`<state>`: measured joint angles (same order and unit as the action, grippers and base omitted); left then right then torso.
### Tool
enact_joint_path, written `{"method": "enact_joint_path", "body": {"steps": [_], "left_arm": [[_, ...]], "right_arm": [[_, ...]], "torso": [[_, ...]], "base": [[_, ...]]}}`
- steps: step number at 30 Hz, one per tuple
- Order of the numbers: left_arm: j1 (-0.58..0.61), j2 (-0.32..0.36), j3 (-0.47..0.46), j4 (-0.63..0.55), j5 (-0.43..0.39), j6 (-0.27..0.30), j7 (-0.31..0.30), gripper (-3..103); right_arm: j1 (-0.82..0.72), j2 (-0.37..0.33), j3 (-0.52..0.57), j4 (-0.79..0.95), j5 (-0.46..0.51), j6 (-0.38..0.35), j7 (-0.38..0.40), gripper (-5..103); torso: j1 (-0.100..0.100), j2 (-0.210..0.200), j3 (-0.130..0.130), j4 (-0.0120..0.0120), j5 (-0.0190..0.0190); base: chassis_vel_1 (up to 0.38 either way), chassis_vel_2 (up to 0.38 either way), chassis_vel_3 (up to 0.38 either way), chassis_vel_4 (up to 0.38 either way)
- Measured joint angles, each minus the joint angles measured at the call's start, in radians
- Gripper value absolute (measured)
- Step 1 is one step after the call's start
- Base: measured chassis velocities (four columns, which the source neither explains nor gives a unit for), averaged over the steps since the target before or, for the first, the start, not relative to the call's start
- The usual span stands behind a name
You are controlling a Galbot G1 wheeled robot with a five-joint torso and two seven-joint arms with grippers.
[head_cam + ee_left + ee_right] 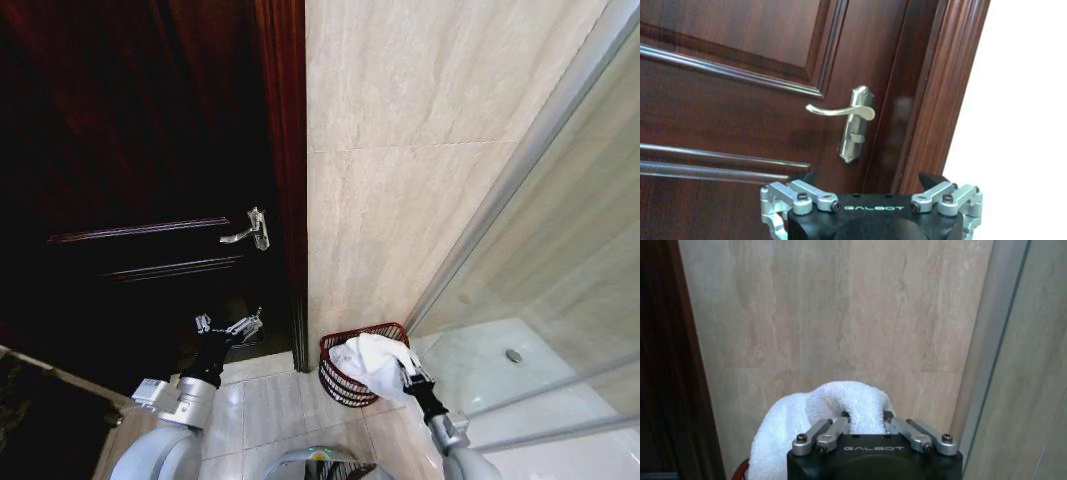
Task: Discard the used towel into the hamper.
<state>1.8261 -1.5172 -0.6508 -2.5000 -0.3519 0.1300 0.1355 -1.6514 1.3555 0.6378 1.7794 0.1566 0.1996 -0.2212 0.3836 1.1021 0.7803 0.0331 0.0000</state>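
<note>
**Towel held over the hamper**

On the left, the left gripper (229,324) hovers idle with its fingers spread wide, pointing at the dark wooden door (130,150) below the silver door handle (247,230). Further right, the hamper (345,385) stands on the tiled floor (270,400) against the beige wall (420,130). The right gripper (408,372) pinches the white towel (368,362), which hangs above the hamper's rim.

R claw (867,416) clamped on white towel (807,415), beige tile wall (840,315) behind

arms: silver-grey, black forearms | hand (870,212): black, silver linkages, GALBOT lettering
</note>
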Motion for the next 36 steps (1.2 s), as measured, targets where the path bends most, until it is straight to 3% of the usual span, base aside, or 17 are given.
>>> {"method": "enact_joint_path", "body": {"steps": [13,19,26,31,36], "left_arm": [[0.000,0.000,-0.007,0.000,-0.001,0.000,-0.001,100],[-0.016,-0.004,-0.148,0.000,-0.037,0.027,-0.052,100],[-0.012,-0.006,-0.164,0.000,-0.035,0.053,-0.014,100],[0.006,-0.008,-0.146,0.000,-0.024,0.039,-0.012,100],[0.043,0.046,-0.124,0.003,-0.067,0.029,0.037,100]], "right_arm": [[0.038,0.001,-0.002,0.067,0.021,-0.039,0.011,18],[0.040,0.002,-0.001,0.083,0.025,-0.048,0.015,18],[0.046,0.007,-0.005,0.086,0.025,-0.060,0.017,18],[0.052,0.010,-0.012,0.081,0.025,-0.061,0.021,18],[0.065,0.010,-0.021,0.083,0.031,-0.062,0.031,18]], "torso": [[0.000,0.000,0.000,0.0000,0.0000],[0.000,0.000,0.000,0.0002,0.0000],[0.000,0.000,0.000,0.0000,0.0000],[0.000,0.000,0.000,0.0000,0.0001],[0.000,0.000,0.000,0.0001,0.0001]], "base": [[0.000,0.000,0.000,0.000],[0.000,0.000,0.000,0.000],[0.000,0.000,0.000,0.000],[0.000,0.000,0.000,0.000],[0.000,0.000,0.000,0.000]]}}
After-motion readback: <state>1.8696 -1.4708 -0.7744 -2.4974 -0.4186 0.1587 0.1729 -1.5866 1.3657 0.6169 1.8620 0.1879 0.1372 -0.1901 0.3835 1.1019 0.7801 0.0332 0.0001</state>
